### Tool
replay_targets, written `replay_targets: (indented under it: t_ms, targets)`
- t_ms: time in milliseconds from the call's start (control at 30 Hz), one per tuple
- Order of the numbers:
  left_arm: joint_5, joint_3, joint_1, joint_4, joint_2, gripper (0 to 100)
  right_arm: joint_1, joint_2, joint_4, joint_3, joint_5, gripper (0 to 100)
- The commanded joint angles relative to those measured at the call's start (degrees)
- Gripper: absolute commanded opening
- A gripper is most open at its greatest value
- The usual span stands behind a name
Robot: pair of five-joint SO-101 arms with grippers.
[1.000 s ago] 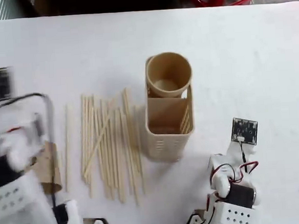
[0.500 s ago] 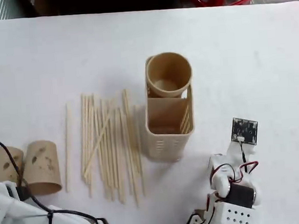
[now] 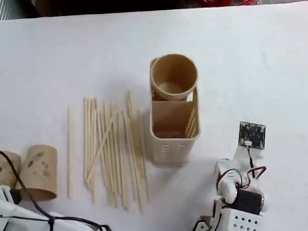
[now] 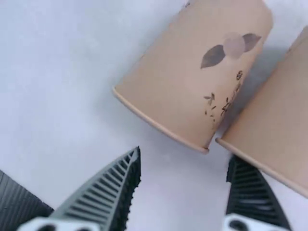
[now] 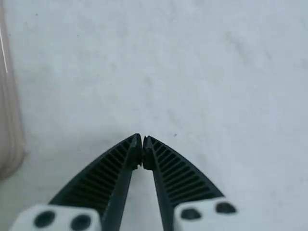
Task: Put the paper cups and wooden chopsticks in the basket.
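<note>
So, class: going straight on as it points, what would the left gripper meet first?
Likely the rim of the lying paper cup ahead of the left gripper; the second cup sits close beside.

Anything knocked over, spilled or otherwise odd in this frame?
Two paper cups lie on their sides by the left gripper. The chopsticks lie loose beside the basket, one slanting across the rest. Nothing looks damaged.

Two lying cups (image 3: 40, 171) sit close together, with hardly a gap between them. Chopsticks (image 3: 111, 150) cover the table (image 3: 255, 50) from there to the basket (image 3: 174, 140). Its near compartment is open; a third cup (image 3: 173, 77) fills the far one. Right of the basket the table is bare.
</note>
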Motion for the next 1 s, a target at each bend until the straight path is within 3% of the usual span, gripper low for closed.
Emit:
replay_targets:
  t_ms: [0,300,600,767,967]
  targets:
    - [0.79,0.79,0.75,-2.73,-0.04,29,0.40,-0.40,0.31,0.53,0.00,1.9]
    - [6.86,5.45,8.75,-13.27,0.22,29,0.40,-0.40,0.31,0.53,0.00,1.9]
    - [10.02,10.29,17.63,-14.24,-0.04,29,0.40,-0.40,0.31,0.53,0.00,1.9]
    - [10.11,11.34,18.42,-15.65,-0.13,28,0.40,-0.40,0.31,0.53,0.00,1.9]
    - [12.40,13.63,18.59,-25.32,0.04,20,0.40,-0.40,0.31,0.53,0.00,1.9]
